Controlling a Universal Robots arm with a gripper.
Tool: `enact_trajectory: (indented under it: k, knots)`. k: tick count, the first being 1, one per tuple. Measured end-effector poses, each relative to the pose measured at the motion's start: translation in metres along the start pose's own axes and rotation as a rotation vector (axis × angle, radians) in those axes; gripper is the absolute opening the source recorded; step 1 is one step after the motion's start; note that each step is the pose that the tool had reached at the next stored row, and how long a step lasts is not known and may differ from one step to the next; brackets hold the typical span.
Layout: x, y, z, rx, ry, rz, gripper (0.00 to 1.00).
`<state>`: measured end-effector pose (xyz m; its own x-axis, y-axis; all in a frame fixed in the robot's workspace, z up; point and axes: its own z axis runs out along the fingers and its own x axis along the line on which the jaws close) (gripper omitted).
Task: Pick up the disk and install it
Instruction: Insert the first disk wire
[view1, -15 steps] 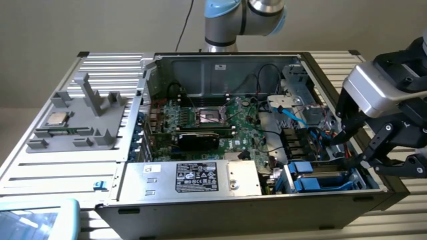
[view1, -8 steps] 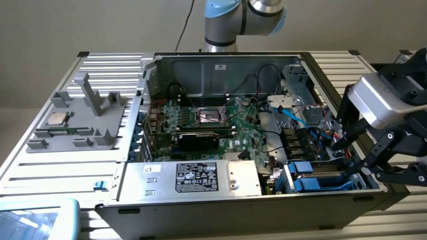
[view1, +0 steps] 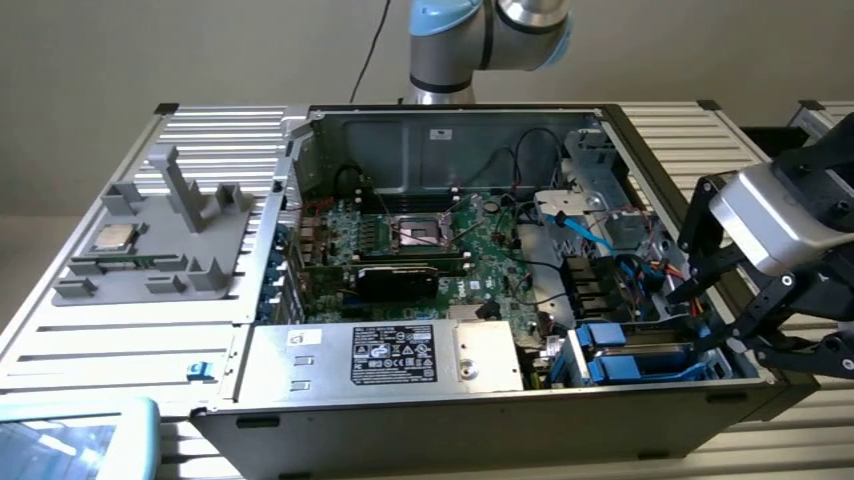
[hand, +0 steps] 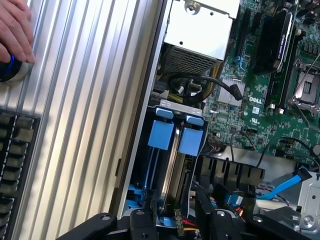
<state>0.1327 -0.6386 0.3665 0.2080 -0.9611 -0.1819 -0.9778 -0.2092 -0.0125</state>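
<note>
Disk (view1: 634, 352) on edge in the bay beside the power supply (view1: 400, 355), long axis running away from it, blue tabs facing it. Black cables (hand: 200, 84) lie between them. Gripper (hand: 175, 220) open, empty, over the disk's far end.

Over the drive bay (hand: 150, 170), my gripper (hand: 174, 217) with fingers apart. Two blue carriers (hand: 161, 134) fill the slots side by side. Black cables (hand: 200, 87) and the power-supply box (hand: 200, 35) crowd the bay's far end. Free passage over the ribbed table (hand: 85, 125); a person's hand (hand: 15, 30) at its corner.
</note>
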Motion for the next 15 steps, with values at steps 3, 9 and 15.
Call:
enact_trajectory:
  k: [3, 9, 15]
  knots:
    - [0.004, 0.0004, 0.0027, 0.0024, -0.0131, -0.001, 0.44]
    - [0.009, -0.0011, 0.0056, 0.0115, -0.0630, -0.003, 0.44]
    - [0.017, -0.0004, 0.0093, 0.0153, -0.1004, -0.004, 0.44]
